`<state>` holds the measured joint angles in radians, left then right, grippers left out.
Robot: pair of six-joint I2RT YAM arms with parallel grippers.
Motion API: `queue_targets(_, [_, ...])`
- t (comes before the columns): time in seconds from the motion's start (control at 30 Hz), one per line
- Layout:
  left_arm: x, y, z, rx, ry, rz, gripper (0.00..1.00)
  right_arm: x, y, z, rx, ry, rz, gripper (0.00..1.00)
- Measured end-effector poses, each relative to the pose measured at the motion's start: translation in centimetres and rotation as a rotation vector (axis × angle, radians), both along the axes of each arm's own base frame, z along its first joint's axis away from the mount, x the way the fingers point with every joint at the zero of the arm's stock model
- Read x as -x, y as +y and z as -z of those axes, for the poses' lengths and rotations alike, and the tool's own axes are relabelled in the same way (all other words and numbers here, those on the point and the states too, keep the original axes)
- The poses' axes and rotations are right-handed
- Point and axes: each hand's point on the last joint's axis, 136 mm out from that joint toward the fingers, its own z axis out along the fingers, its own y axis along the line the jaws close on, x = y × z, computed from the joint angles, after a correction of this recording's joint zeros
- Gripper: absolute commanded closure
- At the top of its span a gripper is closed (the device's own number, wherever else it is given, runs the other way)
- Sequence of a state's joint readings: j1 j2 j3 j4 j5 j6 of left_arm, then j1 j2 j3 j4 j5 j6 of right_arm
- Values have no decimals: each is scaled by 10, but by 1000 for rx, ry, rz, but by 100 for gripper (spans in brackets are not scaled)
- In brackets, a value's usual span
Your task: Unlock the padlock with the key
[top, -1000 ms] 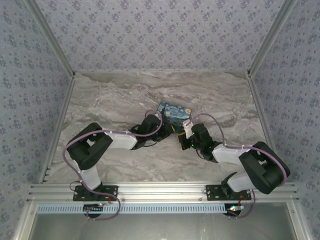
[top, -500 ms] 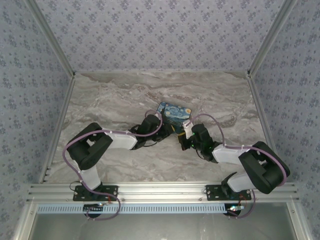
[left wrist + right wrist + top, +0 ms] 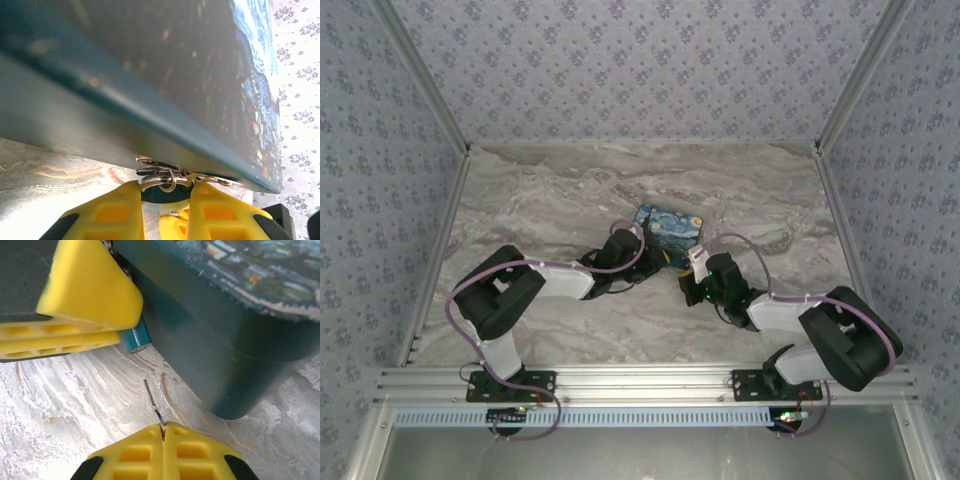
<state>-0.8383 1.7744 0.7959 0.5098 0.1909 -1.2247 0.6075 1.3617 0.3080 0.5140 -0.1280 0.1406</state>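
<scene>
Right wrist view, bottom centre: right claw (image 3: 163, 432) pressed fully shut on the key (image 3: 153, 400), with the thin silvery blade seen edge-on and poking up-left out of the fingertips. Aimed toward the padlock (image 3: 135, 337) at upper left, close but not touching. Blue padlock body peeking out beneath another claw's yellow fingers (image 3: 85, 295), just beside the dark teal wall of the painting-print box (image 3: 225, 340).

Left wrist view, bottom centre: left claw (image 3: 166, 200) closed around the padlock body, with silvery wire loops (image 3: 162, 176) bunched just above, against the box's lower edge.

Top view, mid-frame: both arms converging just below the box on the marble bench (image 3: 540, 200).
</scene>
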Motion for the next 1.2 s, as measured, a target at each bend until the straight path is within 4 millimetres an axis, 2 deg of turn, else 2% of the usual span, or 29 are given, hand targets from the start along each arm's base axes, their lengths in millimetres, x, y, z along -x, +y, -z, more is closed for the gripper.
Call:
queue_targets(0.83, [-1,-1,-2,15,7,-9,80,-7,3,-17,-57,-41,1,100])
queue_targets(1.2, [-1,-1,-3,18,3,-11,80,-8,4,-16,-68,-30,-6,100])
